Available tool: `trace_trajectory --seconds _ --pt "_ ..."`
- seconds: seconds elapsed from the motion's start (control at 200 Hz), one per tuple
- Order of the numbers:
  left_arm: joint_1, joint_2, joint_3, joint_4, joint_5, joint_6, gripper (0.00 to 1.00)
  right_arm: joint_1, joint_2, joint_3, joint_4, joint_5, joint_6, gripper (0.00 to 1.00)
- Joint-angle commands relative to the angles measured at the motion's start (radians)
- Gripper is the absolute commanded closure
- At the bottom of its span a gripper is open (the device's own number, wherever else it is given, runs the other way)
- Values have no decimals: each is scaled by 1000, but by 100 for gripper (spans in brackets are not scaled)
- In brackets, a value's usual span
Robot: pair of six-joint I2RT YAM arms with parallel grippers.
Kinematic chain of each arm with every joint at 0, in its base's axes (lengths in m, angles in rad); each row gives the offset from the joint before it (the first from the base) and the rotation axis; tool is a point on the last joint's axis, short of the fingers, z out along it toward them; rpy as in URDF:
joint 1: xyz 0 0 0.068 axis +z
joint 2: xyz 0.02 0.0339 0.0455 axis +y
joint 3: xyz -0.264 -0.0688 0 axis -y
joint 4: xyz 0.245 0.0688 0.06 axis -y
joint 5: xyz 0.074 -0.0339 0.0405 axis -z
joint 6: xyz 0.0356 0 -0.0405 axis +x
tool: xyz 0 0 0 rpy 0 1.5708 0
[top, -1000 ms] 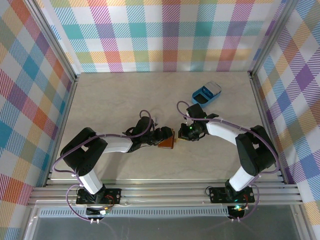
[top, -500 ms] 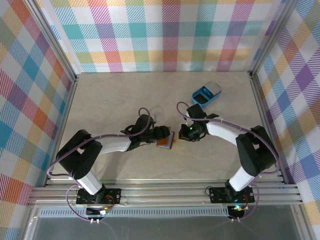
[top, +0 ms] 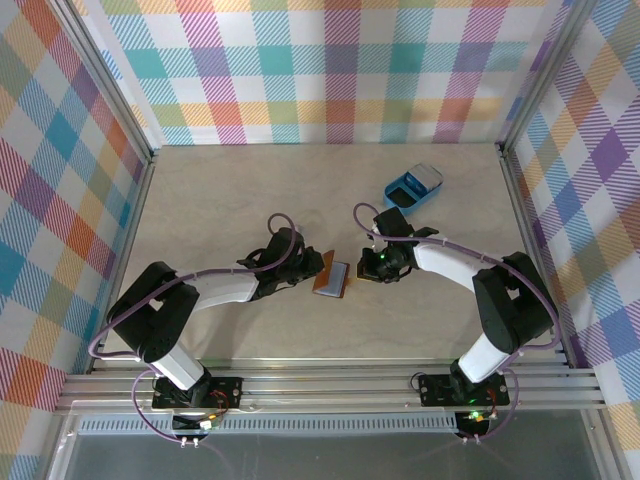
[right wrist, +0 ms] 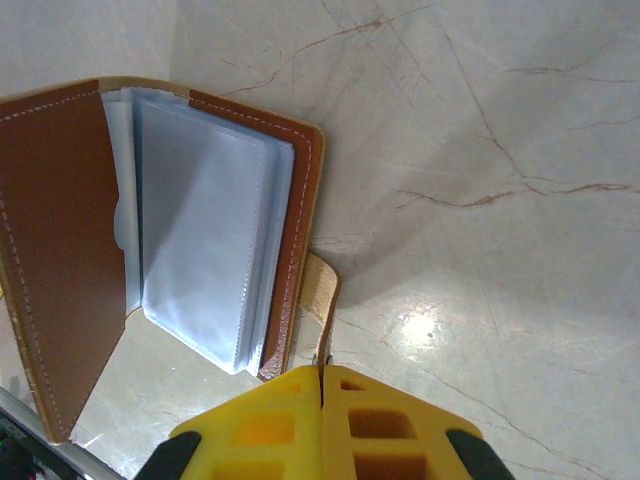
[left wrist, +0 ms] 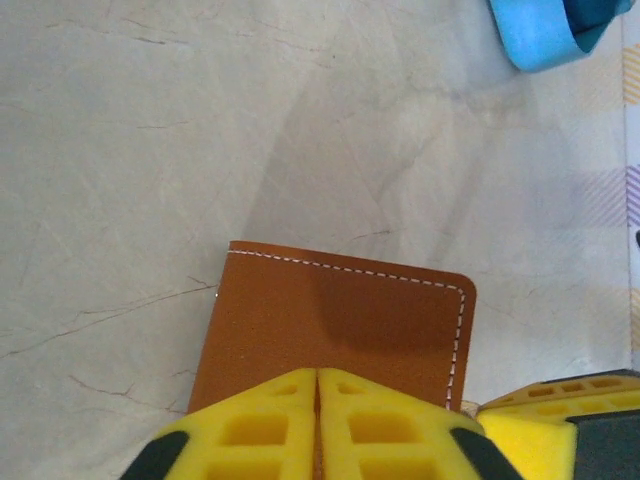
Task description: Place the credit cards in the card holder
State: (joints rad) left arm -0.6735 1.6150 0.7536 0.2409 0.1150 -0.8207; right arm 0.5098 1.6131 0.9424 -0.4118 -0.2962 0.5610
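Wallet [top: 333, 281] sits mid-table [top: 230, 200], right between the 2 arms, and it's open. Left gripper [left wrist: 317, 400] has its yellow fingers pressed together on the near edge of the brown cover [left wrist: 340, 315], and from above that cover stands tilted up off the table. On the other side, right gripper [right wrist: 322, 385] is pinched tight on the snap tab [right wrist: 322, 295], with the pale clear sleeves [right wrist: 200, 230] fanned out and facing up. So the step in hand looks like spreading the wallet and holding it open, and the sleeves look empty.

How to do it well? I'd make the pulls gentle and opposite: tab one way, cover the other, just enough to leave the sleeves exposed. Too much pull and the thin leather could slip out of a pinch, or the whole wallet could lift and slide. The tab is a small hold, so the right side looks the weaker of the 2.

The catch: both claws are busy. One will have to let go to fetch a card, and the wallet may fold back when it does. Laying the cover flat first should help. Blue tray [left wrist: 540, 45] sits well apart toward the far right, and something pale lies in it, too small to call as cards.
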Motion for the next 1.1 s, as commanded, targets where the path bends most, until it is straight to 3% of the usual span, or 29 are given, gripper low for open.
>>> trace_trajectory --seconds 0.0,0.08,0.34,0.68,1.095 --pt "7 47 30 -33 35 6 95 -4 -30 11 -14 -1 -18 100" --pt "7 59 30 -34 52 8 100 -4 -34 13 -7 -10 -20 100" --pt "-4 108 19 34 137 -19 100 -4 -31 60 -4 -46 -68 100" --pt "-12 147 -14 64 115 -60 100 16 67 141 -38 -107 -116 100" --pt "-12 164 -14 89 133 -65 100 65 182 247 -153 -33 -149 100"
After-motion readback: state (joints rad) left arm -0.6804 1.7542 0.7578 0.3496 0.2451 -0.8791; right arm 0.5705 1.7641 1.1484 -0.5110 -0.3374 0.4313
